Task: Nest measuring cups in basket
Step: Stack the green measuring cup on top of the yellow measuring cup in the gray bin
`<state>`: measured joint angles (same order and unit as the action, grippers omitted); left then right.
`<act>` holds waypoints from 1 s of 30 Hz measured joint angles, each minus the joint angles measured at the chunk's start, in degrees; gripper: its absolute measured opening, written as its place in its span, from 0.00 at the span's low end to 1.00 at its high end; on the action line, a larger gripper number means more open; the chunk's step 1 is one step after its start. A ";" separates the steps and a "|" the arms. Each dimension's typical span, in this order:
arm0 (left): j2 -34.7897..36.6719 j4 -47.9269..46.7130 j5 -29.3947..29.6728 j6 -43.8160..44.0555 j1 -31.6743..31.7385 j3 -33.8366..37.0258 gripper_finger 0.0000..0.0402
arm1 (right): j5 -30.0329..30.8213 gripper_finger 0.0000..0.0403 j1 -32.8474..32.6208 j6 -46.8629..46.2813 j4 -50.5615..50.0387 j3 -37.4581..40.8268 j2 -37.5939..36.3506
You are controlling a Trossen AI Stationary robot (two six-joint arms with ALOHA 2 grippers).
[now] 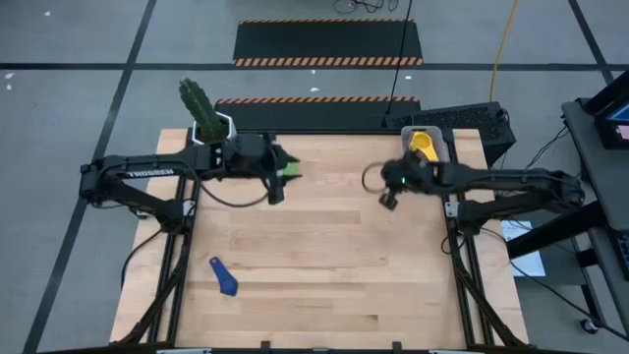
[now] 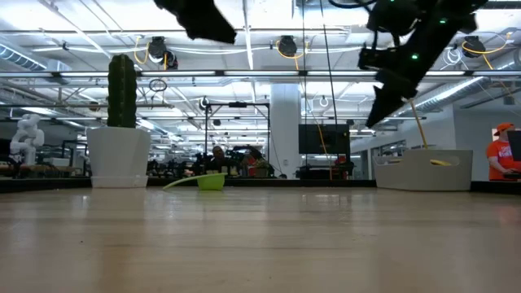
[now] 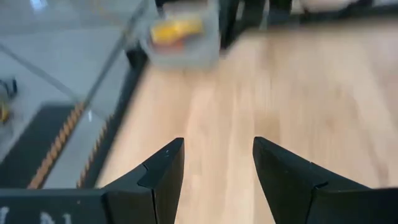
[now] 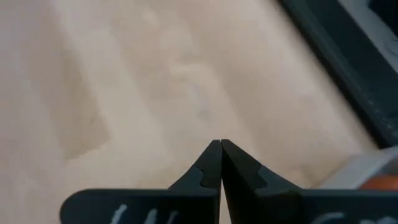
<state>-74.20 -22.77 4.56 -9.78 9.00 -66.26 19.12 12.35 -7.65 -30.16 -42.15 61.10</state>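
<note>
Green measuring cup (image 1: 288,169) sits just beyond my left gripper (image 1: 275,193), fingers spread and empty; that arm is nearer. Right gripper (image 1: 389,201), fingers pressed together, hovers short of the basket (image 1: 444,147).

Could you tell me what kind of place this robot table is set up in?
Probably a large open robotics lab or industrial workshop: hazard-striped floor mats lie behind the table, exposed pipes and ceiling lights run overhead, and a person in orange stands in the background.

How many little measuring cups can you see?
3. A green cup lies on the table under the left gripper, a blue cup lies near the front left, and a yellow cup sits in the basket. More may be hidden underneath it.
</note>
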 joint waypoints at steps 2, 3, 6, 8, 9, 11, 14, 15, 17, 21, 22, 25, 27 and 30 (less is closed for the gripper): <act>-1.01 -5.54 3.01 1.00 -1.75 0.03 0.49 | 0.02 0.00 -2.79 -1.24 0.59 2.18 -0.66; -1.48 -7.81 4.78 1.73 -2.72 0.05 0.49 | 0.10 0.00 -3.90 -2.19 1.82 3.40 -0.88; -2.62 -13.63 9.84 4.20 -4.92 0.00 0.49 | -0.21 0.00 -6.04 -1.18 6.57 6.18 -1.19; -3.60 -17.96 13.07 6.58 -5.68 0.02 0.49 | -2.04 0.00 -6.81 -0.60 9.10 6.45 -1.22; -4.05 -19.53 14.62 8.03 -5.91 0.02 0.49 | -2.88 0.00 -6.99 -0.47 9.75 6.45 -1.24; -4.73 -22.38 17.66 11.04 -6.09 0.17 0.49 | -2.98 0.00 -7.35 -0.42 11.60 6.49 -1.22; -5.30 -23.77 19.99 14.10 -5.07 2.45 0.49 | -2.94 0.00 -7.86 -0.60 14.98 6.49 -1.26; -5.35 -23.91 20.01 14.77 -4.54 3.60 0.49 | -3.24 0.00 -8.19 -0.62 15.77 6.49 -1.26; -5.33 -24.49 19.45 16.47 -3.96 5.80 0.49 | -5.13 0.00 -8.81 -0.62 16.65 6.49 -1.24; -5.33 -28.42 17.55 20.09 -4.49 9.69 0.49 | -7.35 0.00 -10.37 -0.75 16.68 6.47 -1.24; -5.31 -28.40 17.59 20.85 -4.78 10.76 0.49 | -7.33 0.00 -10.70 -0.51 16.72 6.47 -1.24; -5.31 -25.39 17.57 22.14 -5.34 14.13 0.49 | -7.29 0.00 -10.79 0.98 16.87 6.43 -1.24; -5.31 -21.52 17.61 23.04 -5.37 16.56 0.49 | -7.12 0.00 -10.66 1.78 17.31 6.43 -1.24; -5.31 -15.32 18.36 26.23 -4.68 19.97 0.49 | -7.09 0.00 -10.30 3.67 19.23 6.43 -1.22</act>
<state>-79.50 -38.10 22.92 16.45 4.31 -46.29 12.02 2.05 -3.99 -10.93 -35.73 59.88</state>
